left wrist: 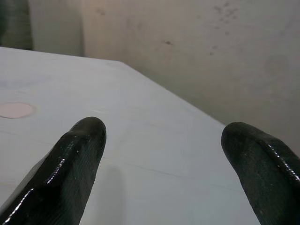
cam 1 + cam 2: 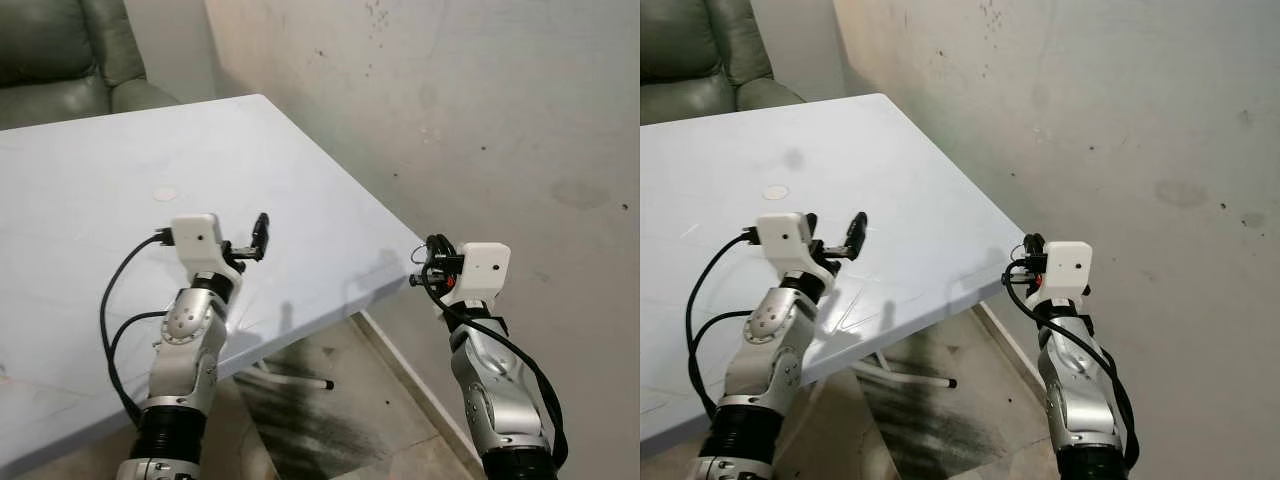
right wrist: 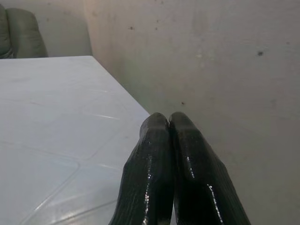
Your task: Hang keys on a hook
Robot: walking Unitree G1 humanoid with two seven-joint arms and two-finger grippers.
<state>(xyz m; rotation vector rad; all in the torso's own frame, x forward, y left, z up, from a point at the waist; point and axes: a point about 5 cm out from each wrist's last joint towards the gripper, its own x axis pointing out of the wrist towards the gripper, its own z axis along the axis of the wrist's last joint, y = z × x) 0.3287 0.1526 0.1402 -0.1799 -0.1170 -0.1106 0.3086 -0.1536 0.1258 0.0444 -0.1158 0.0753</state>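
Note:
My left gripper (image 2: 836,238) hovers low over the pale blue table (image 2: 120,150), near its right side. It is open, and its two black fingers (image 1: 79,154) stand wide apart with nothing between them. My right gripper (image 2: 430,265) is raised off the table's right edge, close to the stained wall (image 2: 480,100). Its two fingertips (image 3: 159,123) are pressed together and hold nothing, so it is shut.
A small round pale mark (image 2: 165,193) lies on the tabletop beyond the left gripper. A green armchair (image 2: 60,50) stands behind the table's far end. Below the table's right corner a white leg bar (image 2: 300,378) rests on the dirty floor.

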